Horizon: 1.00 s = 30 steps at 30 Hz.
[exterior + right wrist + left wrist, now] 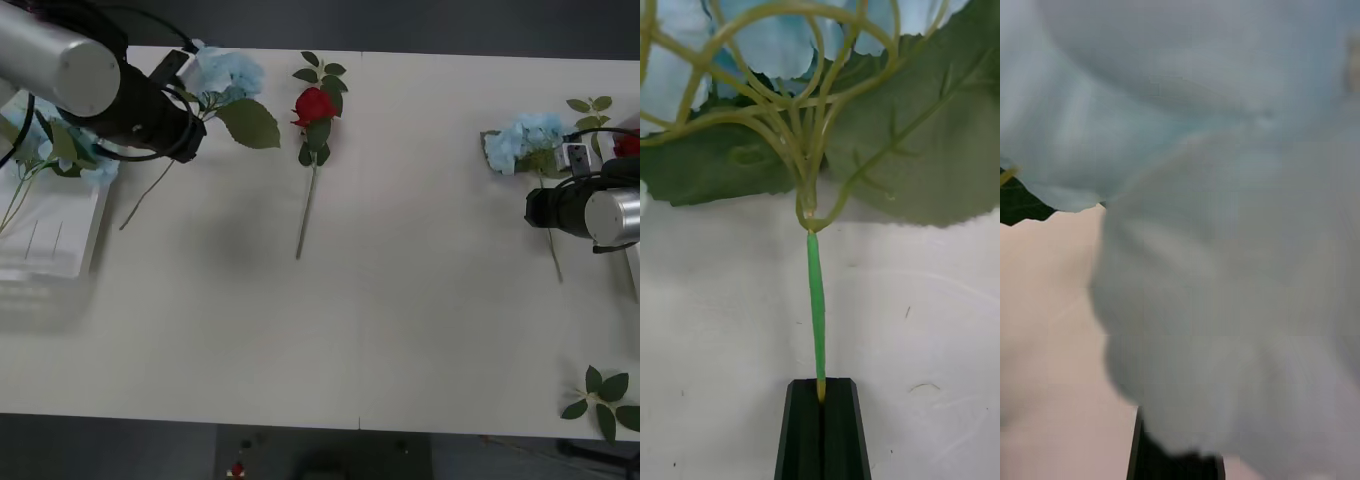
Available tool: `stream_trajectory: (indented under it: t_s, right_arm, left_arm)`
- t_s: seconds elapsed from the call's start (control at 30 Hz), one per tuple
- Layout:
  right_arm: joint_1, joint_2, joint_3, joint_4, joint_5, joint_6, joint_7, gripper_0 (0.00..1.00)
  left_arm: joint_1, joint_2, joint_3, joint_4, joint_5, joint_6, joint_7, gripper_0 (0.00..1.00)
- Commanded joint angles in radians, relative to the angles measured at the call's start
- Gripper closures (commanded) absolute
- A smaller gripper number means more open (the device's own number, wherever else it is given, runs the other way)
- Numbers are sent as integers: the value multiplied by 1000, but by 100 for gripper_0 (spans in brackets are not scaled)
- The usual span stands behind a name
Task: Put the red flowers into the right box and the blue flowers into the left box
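Observation:
A red flower (315, 106) lies in the middle of the table's far half, stem toward me. One blue flower (226, 74) is at the far left, and my left gripper (190, 70) is against its head; in the left wrist view pale petals (1225, 225) cover my black fingers (1176, 461), which stand together. A second blue flower (527, 140) is at the far right. My right gripper (821, 397) is shut on its green stem (815, 300) just below the head. A third blue flower (50, 148) lies in the left box (55, 240). A red bloom (628, 146) shows by the right box's rim (633, 280).
A loose green leaf sprig (604, 393) lies near the front right corner. The broad middle and front of the white table (330, 330) is bare. The table's front edge runs along the bottom of the front view.

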Motion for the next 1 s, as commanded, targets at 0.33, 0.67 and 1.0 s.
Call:
stream_trajectory:
  t_s: [0.33, 0.67, 1.0]
  right_arm:
    - [-65, -23, -19, -114, -22, 158, -54, 100]
    - [-133, -107, -202, -468, -201, 600, -99, 100]
    - [-206, -124, -518, -764, -442, 1078, -105, 100]
  left_arm:
    - [129, 38, 484, -212, 191, 312, -280, 100]
    - [294, 38, 661, -210, 692, 212, -562, 100]
    - [403, 77, 753, -184, 834, 72, -700, 100]
